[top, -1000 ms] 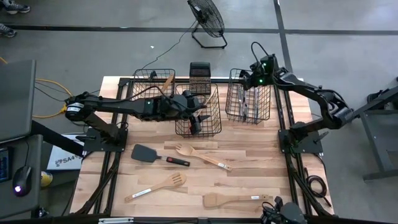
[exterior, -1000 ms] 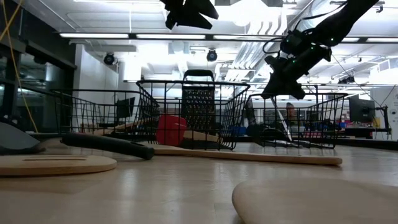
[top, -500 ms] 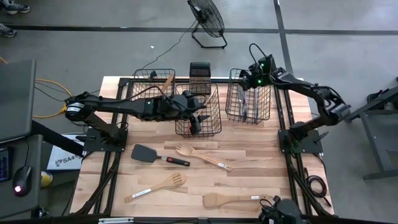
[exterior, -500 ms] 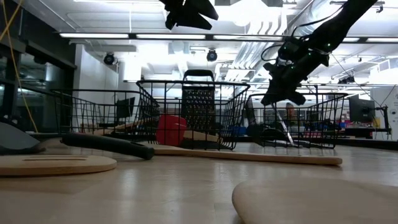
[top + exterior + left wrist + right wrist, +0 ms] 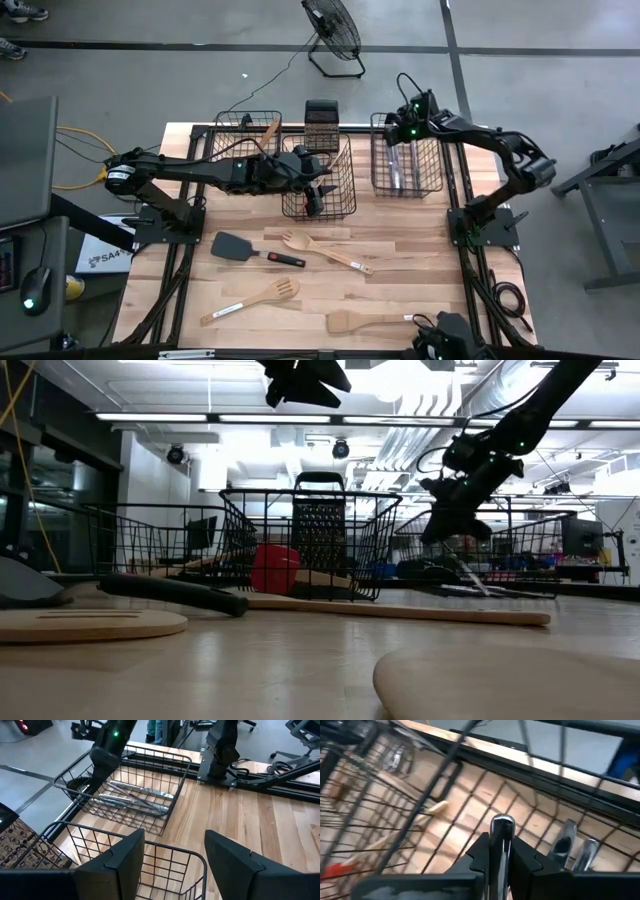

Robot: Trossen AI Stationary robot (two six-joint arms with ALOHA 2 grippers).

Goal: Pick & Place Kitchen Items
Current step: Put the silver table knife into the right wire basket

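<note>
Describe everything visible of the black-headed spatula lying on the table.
The black spatula lies flat on the bare wooden table, near the left front, apart from both grippers. It has a broad, flat, dark head with rounded corners, a slim black shaft and a black grip at the far end. The handle points toward the wooden fork, its black tip close to the fork's tines; whether they touch cannot be told.

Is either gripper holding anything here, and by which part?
The right gripper is shut on a silver utensil by its handle end, over the right basket. The left gripper is open, holding nothing.
</note>
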